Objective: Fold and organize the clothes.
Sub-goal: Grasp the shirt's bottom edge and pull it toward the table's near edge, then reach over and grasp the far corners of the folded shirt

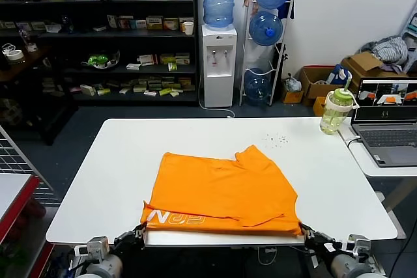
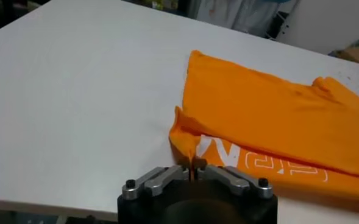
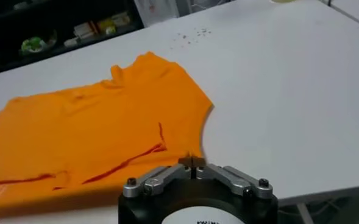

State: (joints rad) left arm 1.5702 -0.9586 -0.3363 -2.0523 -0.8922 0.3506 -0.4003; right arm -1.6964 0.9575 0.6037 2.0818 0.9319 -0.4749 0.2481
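Observation:
The orange T-shirt [image 1: 221, 190] lies partly folded on the white table [image 1: 117, 161], with white lettering showing along its near edge. My left gripper [image 1: 138, 231] is starting to open at the shirt's near left corner at the table's front edge; the left wrist view shows orange cloth [image 2: 277, 122] between the jaws of that gripper [image 2: 194, 163]. My right gripper [image 1: 305, 231] is starting to open at the near right corner; the right wrist view shows the shirt [image 3: 94, 128] running into the jaws of that gripper [image 3: 191, 162].
A green-lidded bottle [image 1: 335, 112] stands at the table's far right corner beside an open laptop [image 1: 386, 122] on a side table. Small dark specks [image 1: 277, 139] lie on the table behind the shirt. A water dispenser [image 1: 217, 56] and shelves stand beyond.

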